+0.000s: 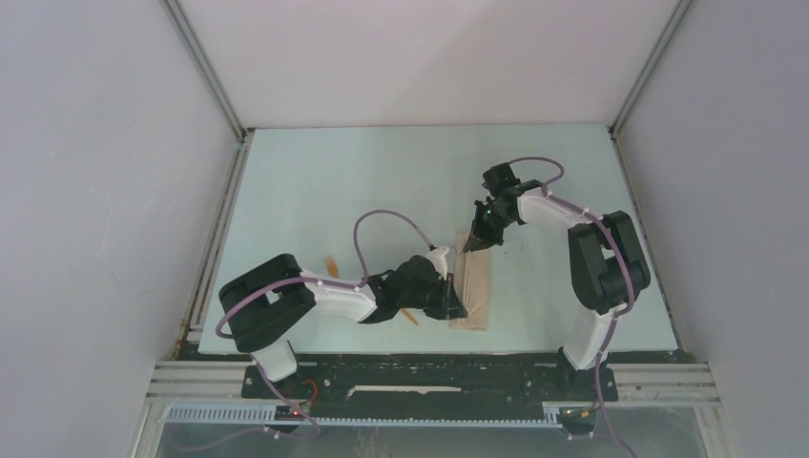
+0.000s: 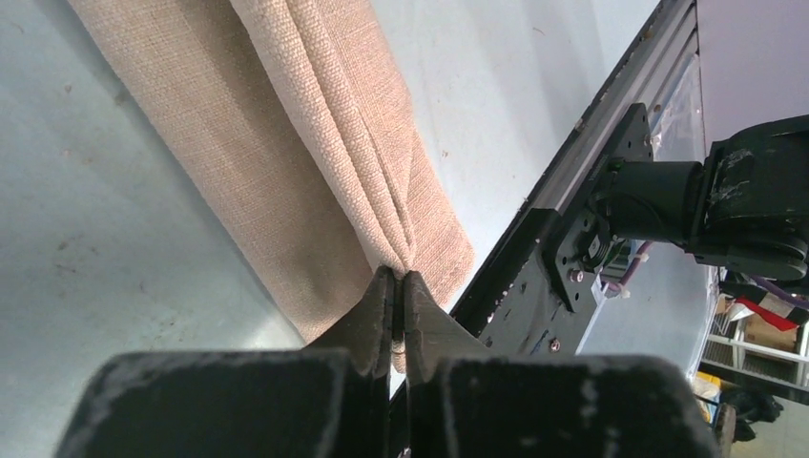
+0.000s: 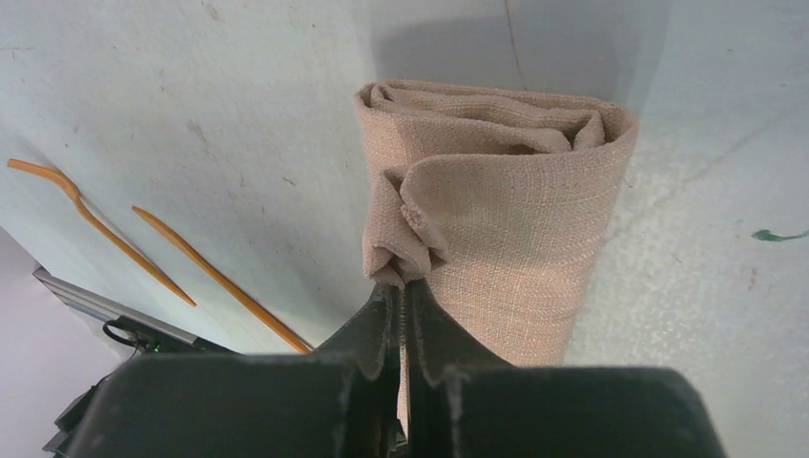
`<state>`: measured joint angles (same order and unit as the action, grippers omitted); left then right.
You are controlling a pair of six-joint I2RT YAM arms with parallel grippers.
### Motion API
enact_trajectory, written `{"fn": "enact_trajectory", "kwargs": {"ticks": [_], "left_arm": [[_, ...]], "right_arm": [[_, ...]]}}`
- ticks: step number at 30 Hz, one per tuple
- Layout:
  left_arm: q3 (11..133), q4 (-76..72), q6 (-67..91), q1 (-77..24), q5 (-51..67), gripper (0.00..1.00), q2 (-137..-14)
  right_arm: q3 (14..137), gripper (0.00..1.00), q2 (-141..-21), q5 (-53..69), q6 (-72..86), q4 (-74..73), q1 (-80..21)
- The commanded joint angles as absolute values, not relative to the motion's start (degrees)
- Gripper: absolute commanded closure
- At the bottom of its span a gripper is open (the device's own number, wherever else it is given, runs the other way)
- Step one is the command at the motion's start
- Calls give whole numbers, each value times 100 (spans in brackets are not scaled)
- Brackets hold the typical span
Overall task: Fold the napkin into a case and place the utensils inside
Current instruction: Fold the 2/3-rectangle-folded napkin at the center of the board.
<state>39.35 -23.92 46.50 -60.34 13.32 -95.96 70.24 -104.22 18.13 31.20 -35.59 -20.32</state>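
Observation:
The beige napkin (image 1: 474,286) lies folded into a narrow oblong near the table's front centre. My left gripper (image 1: 456,305) is shut on its near end, pinching a fold of the cloth (image 2: 324,124) between the closed fingertips (image 2: 399,277). My right gripper (image 1: 474,243) is shut on the far end and grips a bunched corner of the layered cloth (image 3: 515,219) at the fingertips (image 3: 401,286). The orange fork (image 3: 95,229) and knife (image 3: 224,281) lie on the table left of the napkin. In the top view one orange utensil (image 1: 330,264) shows beyond the left arm and another (image 1: 410,317) under it.
The black metal frame rail (image 2: 572,191) runs along the table's near edge close to the napkin's end, with the right arm's base (image 2: 725,200) beyond it. A small green mark (image 3: 777,235) is on the table. Grey walls enclose the table (image 1: 382,181).

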Motion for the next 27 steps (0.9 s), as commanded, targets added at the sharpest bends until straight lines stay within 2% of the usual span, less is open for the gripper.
{"fn": "enact_trajectory", "kwargs": {"ticks": [1,2,4,7,12,17,19,27], "left_arm": [[3821,-2476,4704,-6028,1642,92,-9439],[3786,-2472,4702,-6003,1647,89,-9413],[3704,-2470,4683,-5950,1615,72,-9287],[3692,-2210,4534,-5916,1487,59,-8992],[4106,-861,4241,-5851,686,45,-8467],[4812,-228,4165,-5685,384,39,-8838],[5169,-90,4166,-5637,457,33,-9239],[5424,-41,4228,-5607,18,32,-9831]], "right_arm": [[7320,100,-10580,1752,3319,-3197,-2179],[7333,100,-10616,1737,3333,-3187,-2196],[7331,100,-10660,1716,3350,-3161,-2238],[7325,100,-10695,1669,3388,-3141,-2267],[7334,100,-10685,1665,3428,-3114,-2303],[7328,100,-10707,1679,3444,-3103,-2342],[7328,100,-10717,1691,3445,-3092,-2379],[7326,100,-10725,1777,3325,-3103,-2476]]}}
